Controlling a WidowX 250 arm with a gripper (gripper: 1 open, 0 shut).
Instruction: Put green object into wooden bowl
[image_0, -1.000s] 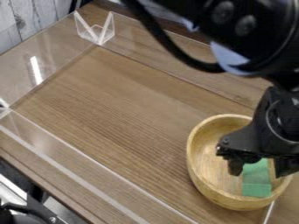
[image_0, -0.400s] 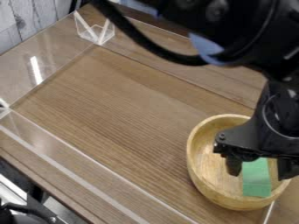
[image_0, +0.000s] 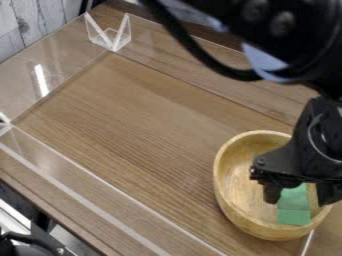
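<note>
Far left there's a clear acrylic wall (image_0: 54, 185) running along the wooden table (image_0: 134, 120), with a little clear bracket (image_0: 107, 33) at the back. Over on the right sits the bowl (image_0: 238, 170), and the green block (image_0: 295, 207) is inside it, near the right side. The gripper (image_0: 294, 184) hangs right over the block with its claw spread wide, and the black arm hides part of the bowl.

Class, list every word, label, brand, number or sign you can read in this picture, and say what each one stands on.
None can be read. No writing shows on the green block, the wooden bowl, the gripper, the table or the clear plastic wall.
</note>
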